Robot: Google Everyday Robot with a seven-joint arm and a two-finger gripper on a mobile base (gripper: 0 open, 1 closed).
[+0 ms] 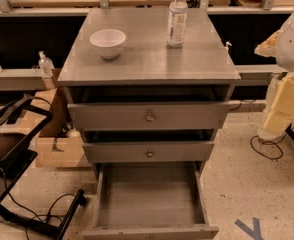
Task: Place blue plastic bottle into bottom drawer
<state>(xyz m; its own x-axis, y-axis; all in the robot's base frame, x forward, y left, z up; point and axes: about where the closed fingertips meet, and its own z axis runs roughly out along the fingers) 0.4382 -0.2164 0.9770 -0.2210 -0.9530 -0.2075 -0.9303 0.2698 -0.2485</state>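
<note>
Gripper (pixel 286 104) is seen at the far right edge, beside the cabinet and off its top; only cream-coloured parts are shown. It is released, not clenched. It is not grasping the bottle.

Bottle (pixel 177 19) is stood upright on the cabinet top (pixel 147 64), well apart from the gripper, up and to its left, near the back right corner. Cap is on. The upright pose and open space around it are judged good for a side grasp.

Bowl (pixel 107 42) is set on the same top, further left of the gripper than the bottle and well apart from it, so it is probably out of the reach path.

Bottom drawer (pixel 149 196) is pulled out wide, low and to the left of the gripper, with a bare grey inside; judged ready to receive the bottle. Middle drawer (pixel 149 152) and top drawer (pixel 149 115) are only slightly out, so the lowest one is left mostly uncovered from above.

Step judged: approach not yet made, bottle not yet picked. Risk: the tall bottle being tipped on contact.
</note>
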